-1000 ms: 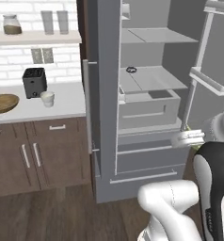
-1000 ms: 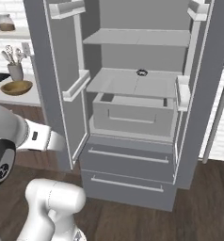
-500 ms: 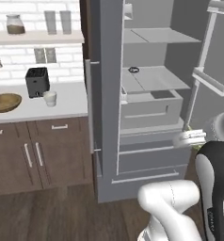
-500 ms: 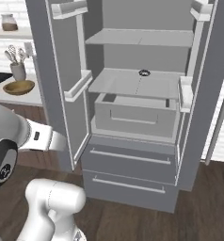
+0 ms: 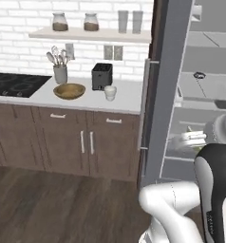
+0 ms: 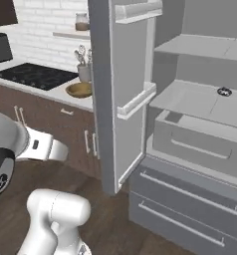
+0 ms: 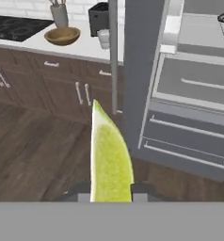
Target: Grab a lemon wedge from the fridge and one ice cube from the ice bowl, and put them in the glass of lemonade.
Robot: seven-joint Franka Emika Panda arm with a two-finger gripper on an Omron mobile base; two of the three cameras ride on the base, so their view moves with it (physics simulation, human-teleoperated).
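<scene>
A yellow-green lemon wedge (image 7: pixel 109 157) stands upright between my fingertips in the hand view, with my gripper (image 7: pixel 112 194) shut on it. In the left base view the gripper (image 5: pixel 182 140) hangs low in front of the open grey fridge (image 5: pixel 163 95). On the white counter to the left sit the round brown ice bowl (image 5: pixel 70 90) and the small whitish glass of lemonade (image 5: pixel 110 92). The hand view has the bowl (image 7: pixel 62 35) and the glass (image 7: pixel 103 37) far ahead, left of the fridge door (image 7: pixel 142 70). The bowl (image 6: pixel 79 89) also appears beyond the door (image 6: pixel 110 99) in the right base view.
A black toaster (image 5: pixel 101 76) stands behind the glass and a utensil holder (image 5: pixel 60 71) behind the bowl. A black cooktop (image 5: pixel 15 83) lies at the counter's left. A small dark ring (image 6: pixel 224 91) rests on a fridge shelf. Brown cabinets (image 5: pixel 81 142) stand below the counter, over wooden floor.
The whole picture has shifted: the cameras have moved, so the counter fills more of the views and the fridge sits further right. The gripper stays shut on the wedge.
</scene>
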